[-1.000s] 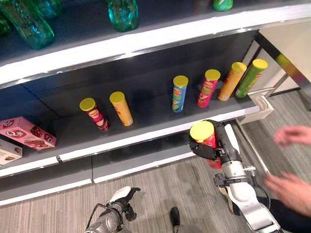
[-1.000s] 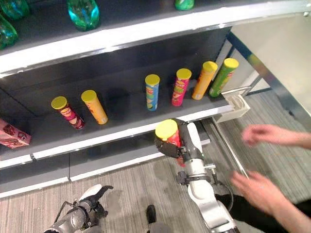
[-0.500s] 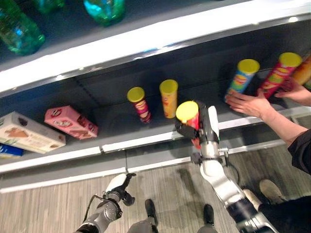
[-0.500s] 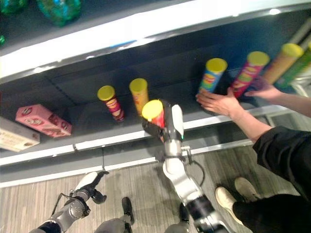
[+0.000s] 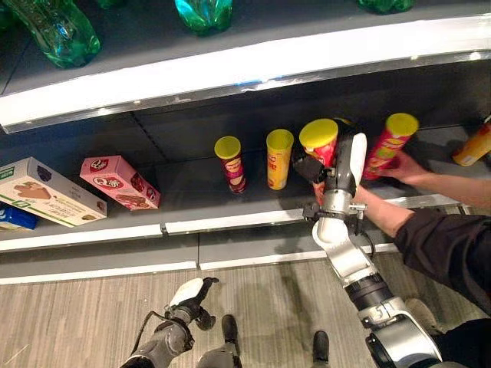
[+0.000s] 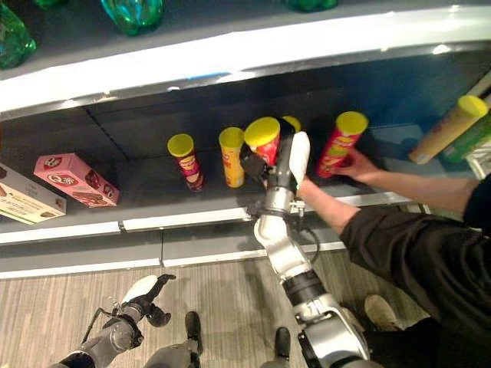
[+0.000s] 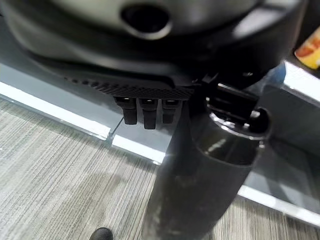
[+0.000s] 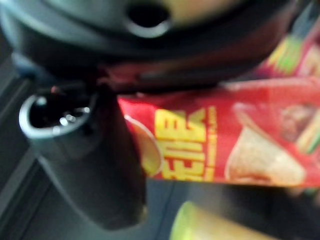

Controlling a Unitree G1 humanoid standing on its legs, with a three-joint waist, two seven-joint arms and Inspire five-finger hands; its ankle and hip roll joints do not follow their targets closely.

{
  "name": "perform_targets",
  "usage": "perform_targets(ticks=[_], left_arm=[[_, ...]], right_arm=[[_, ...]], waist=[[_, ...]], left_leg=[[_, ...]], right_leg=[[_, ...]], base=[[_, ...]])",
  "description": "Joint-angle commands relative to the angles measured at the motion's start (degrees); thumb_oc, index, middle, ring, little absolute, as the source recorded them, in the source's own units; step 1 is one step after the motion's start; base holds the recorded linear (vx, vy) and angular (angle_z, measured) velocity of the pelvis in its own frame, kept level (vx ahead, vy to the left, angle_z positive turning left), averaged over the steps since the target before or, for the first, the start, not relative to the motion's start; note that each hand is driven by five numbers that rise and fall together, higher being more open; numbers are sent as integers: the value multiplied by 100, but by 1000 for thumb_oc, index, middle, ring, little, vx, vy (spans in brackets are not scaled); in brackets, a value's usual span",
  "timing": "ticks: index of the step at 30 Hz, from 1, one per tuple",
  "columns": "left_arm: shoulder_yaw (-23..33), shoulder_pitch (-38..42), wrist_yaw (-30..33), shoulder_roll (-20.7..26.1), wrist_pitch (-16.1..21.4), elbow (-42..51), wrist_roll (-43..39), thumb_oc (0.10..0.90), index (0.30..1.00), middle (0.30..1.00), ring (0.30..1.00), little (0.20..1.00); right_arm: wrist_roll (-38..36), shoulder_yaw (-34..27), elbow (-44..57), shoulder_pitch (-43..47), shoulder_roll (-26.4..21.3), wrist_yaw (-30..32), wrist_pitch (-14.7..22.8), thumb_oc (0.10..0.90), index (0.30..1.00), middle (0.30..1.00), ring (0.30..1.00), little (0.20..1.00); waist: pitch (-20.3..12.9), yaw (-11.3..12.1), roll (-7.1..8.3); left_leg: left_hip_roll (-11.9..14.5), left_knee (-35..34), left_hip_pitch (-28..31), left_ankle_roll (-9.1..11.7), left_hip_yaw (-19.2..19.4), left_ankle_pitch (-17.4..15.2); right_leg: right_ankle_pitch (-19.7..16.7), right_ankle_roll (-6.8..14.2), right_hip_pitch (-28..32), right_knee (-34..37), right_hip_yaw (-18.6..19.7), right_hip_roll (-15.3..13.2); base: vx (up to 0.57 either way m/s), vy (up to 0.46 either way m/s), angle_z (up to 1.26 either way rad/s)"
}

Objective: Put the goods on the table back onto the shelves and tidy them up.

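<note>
My right hand is shut on a red crisp can with a yellow lid, held upright at the level of the middle shelf, just right of a yellow can. In the right wrist view the red can lies across the palm, with the thumb curled against it. A dark red can stands left of the yellow one. Another yellow lid peeks out behind my hand. My left hand hangs low over the floor, fingers spread and holding nothing.
A person's hand grips a magenta can on the shelf right of my hand, the dark sleeve crossing the lower right. An orange can leans far right. A pink box and a beige box lie on the left. Green bottles stand above.
The camera has shifted. My right hand has lifted the red can from in front of the shelf lip up to the shelf's level. The person's hand has closed on the magenta can.
</note>
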State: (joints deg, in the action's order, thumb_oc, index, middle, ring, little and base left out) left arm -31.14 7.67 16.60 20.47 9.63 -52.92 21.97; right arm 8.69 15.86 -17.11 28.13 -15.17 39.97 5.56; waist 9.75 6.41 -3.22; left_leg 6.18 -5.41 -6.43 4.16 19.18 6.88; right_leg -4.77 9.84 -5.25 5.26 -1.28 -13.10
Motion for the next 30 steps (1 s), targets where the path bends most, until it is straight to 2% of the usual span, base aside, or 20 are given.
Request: perform_targets(ticks=[1,3,6,12,15,17,19,22,23,25,26,27,28,29,30], left_arm=[[-47,214,95,114,70,-194,9,800,900,900,900,900],[-24,202,94,113,57,-197,47,800,900,900,900,900],[105,106,61,90,-14,-224,170,800,900,900,900,900],[253,-55,61,52,-61,-345,290,800,900,900,900,900],[270,-90,65,53,-76,-360,318,800,900,900,900,900],[267,-107,85,50,-76,-370,314,800,900,900,900,900],[257,-114,88,50,-80,-360,313,800,900,900,900,900],[277,-130,104,45,-76,-338,310,800,900,900,900,900],[277,-137,104,42,-76,-337,311,800,900,900,900,900],[362,-249,117,30,-112,-360,296,800,900,900,900,900],[364,-254,117,29,-112,-357,297,800,900,900,900,900],[540,-380,175,67,-157,-408,233,800,900,900,900,900],[540,-380,175,67,-158,-408,233,800,900,900,900,900],[633,-421,205,71,-185,-439,189,800,900,900,900,900],[683,-457,227,68,-199,-475,168,800,900,900,900,900]], right_arm=[[86,-245,1105,241,-74,-155,536,400,300,300,300,300],[76,-242,1317,52,-92,-245,587,400,300,300,300,300],[-25,-313,2083,-820,-216,-488,822,400,300,300,300,300],[-323,-530,2744,-1938,-298,-706,1057,400,300,300,300,300],[-314,-593,2866,-2242,-334,-703,1096,400,300,300,300,300],[-344,-652,2902,-2502,-351,-690,1153,400,300,300,300,300],[-370,-655,2906,-2559,-373,-702,1168,400,300,300,300,300],[-362,-642,2869,-2790,-448,-696,1216,400,300,300,300,300],[-361,-639,2873,-2798,-451,-694,1218,400,300,300,300,300],[-380,-585,2865,-2967,-489,-708,1276,400,300,300,300,300],[-380,-582,2866,-2970,-491,-708,1276,400,300,300,300,300],[-344,-585,2871,-3109,-535,-661,1320,400,300,300,300,300],[-344,-585,2871,-3109,-535,-661,1320,400,300,300,300,300],[-341,-585,2859,-3156,-562,-664,1331,400,300,300,300,300],[-332,-602,2849,-3218,-565,-643,1327,400,300,300,300,300]], waist=[[-281,-19,-36],[-279,-61,-18],[-296,-262,55],[-323,-506,105],[-340,-582,102],[-337,-708,75],[-330,-737,57],[-327,-848,37],[-311,-847,23],[-267,-901,28],[-267,-900,19],[-233,-886,36],[-235,-888,33],[-185,-858,61],[-159,-858,97]], left_leg=[[315,155,331,192,27,-589],[327,146,386,198,50,-597],[418,105,567,235,115,-596],[572,68,734,304,194,-587],[632,70,804,329,228,-586],[753,97,875,371,279,-555],[813,110,902,393,299,-534],[1122,309,961,494,395,-395],[1149,329,974,508,393,-406],[1426,621,1008,583,373,-182],[1443,631,1006,592,371,-184],[1657,851,967,608,240,113],[1661,854,962,609,237,112],[1755,1026,809,597,104,308],[1771,1100,707,529,51,306]], right_leg=[[-45,237,204,-26,-137,-379],[-28,238,228,-26,-131,-361],[36,234,308,-26,-96,-283],[106,210,367,-48,-17,-173],[156,187,394,-91,38,-122],[326,112,369,-292,173,-20],[412,71,350,-398,225,41],[707,-135,360,-638,371,338],[725,-148,370,-664,373,361],[910,-342,428,-855,473,681],[915,-351,423,-868,475,697],[1003,-493,437,-993,550,956],[1003,-495,435,-994,547,959],[1047,-561,446,-1052,579,1076],[1077,-612,456,-1095,555,1124]], base=[[26,-36,-8],[19,-33,-3],[18,-48,-9],[2,-50,-6],[11,-74,-23],[5,-119,-7],[0,-110,-4],[14,-191,-8],[34,-149,-10],[31,-233,-16],[21,-335,-20],[13,-188,-27],[-5,-294,-26],[-31,-199,-21],[-44,-275,-9]])
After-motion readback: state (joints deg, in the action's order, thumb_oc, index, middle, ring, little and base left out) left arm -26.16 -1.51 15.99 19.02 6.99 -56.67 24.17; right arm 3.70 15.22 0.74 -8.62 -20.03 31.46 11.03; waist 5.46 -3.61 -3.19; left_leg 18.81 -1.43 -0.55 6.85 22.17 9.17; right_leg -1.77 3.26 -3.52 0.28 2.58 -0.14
